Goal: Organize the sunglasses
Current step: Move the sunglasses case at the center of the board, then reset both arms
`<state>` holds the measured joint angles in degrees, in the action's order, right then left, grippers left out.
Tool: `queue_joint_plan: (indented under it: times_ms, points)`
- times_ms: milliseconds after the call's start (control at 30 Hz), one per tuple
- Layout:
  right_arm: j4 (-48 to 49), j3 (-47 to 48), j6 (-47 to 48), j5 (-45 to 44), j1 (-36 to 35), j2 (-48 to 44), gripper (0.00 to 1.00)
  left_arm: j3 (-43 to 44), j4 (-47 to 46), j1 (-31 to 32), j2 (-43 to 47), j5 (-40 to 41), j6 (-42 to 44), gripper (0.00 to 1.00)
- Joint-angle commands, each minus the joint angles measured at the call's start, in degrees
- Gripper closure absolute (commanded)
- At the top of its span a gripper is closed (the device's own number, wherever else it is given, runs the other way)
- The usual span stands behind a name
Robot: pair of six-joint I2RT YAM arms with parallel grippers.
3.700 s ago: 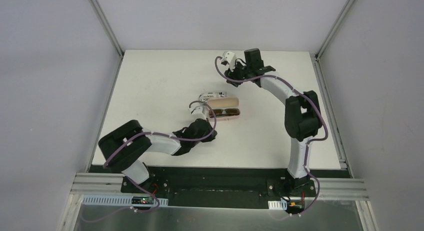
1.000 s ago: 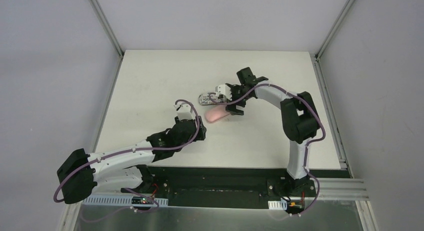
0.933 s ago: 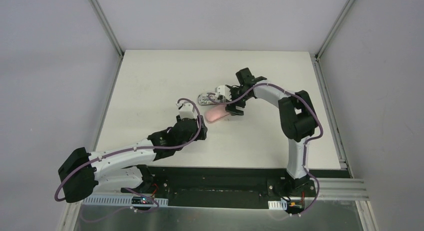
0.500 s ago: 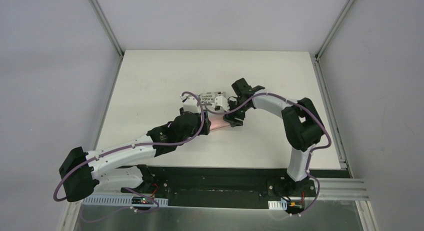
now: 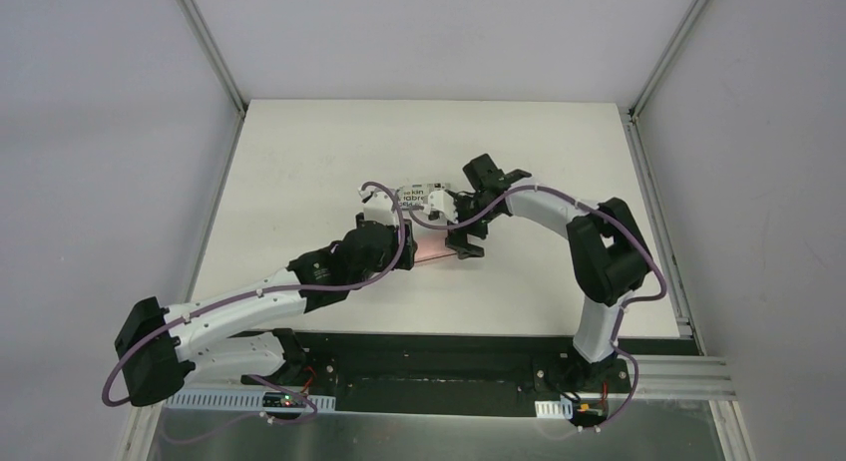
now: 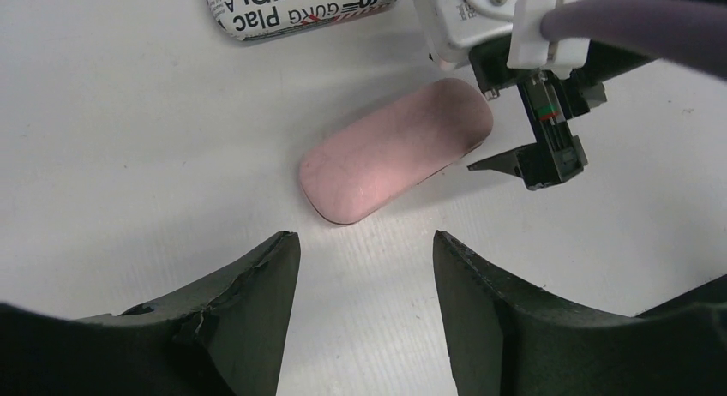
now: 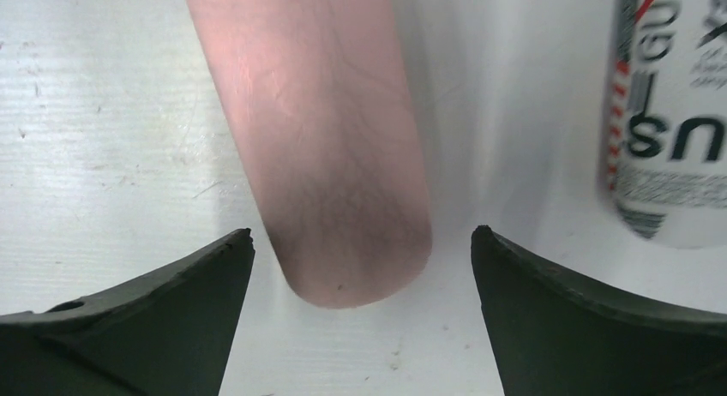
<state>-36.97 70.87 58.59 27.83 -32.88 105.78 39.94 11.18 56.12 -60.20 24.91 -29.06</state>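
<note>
Left wrist view looks down on the closed pink case (image 6: 396, 150), which lies flat on the white table (image 5: 299, 162) near its middle, slanted, with the black-and-white lettered case (image 6: 300, 6) just beyond it toward the far edge. The left gripper (image 6: 364, 242) hangs just short of the pink case's near end, its jaws parted partway, with nothing between them and nothing touched. The right gripper (image 7: 362, 233) stands at the case's other end with its jaws spread wide. The rounded end of the case sits between the two fingers with bare table showing on both sides, so nothing is gripped. In the right wrist view, the lettered case lies just beside the pink one, a narrow strip of table between them. The sunglasses show in no view, and their place cannot be told.
</note>
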Motion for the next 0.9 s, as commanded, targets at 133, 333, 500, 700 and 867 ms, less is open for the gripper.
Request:
queue_joint_plan:
  times_ms: [133, 333, 500, 700, 867]
  points:
    - [-4.03, 5.58, 9.81, 3.13, -2.56, 6.20, 0.13, 0.75, 1.29, -0.50, 4.44, -1.18, 0.15, 0.41]
    - [2.86, -0.24, 1.44, 2.27, -2.63, 1.47, 0.60, 1.18, 2.71, -0.58, 6.18, -0.93, 0.56, 0.41]
    - [12.34, -3.64, -9.53, -0.61, -2.62, -0.36, 0.90, 1.56, 2.64, -0.64, 5.37, -0.56, 0.98, 0.41]
    - [13.49, -4.46, -11.43, 0.63, -1.88, -2.12, 0.01, 2.07, 2.31, -0.66, 4.13, -2.05, 0.35, 0.41]
    - [7.60, -1.96, -11.76, 8.85, 1.11, -8.45, 0.01, 1.46, 3.02, -0.64, 6.76, -1.53, 0.64, 0.41]
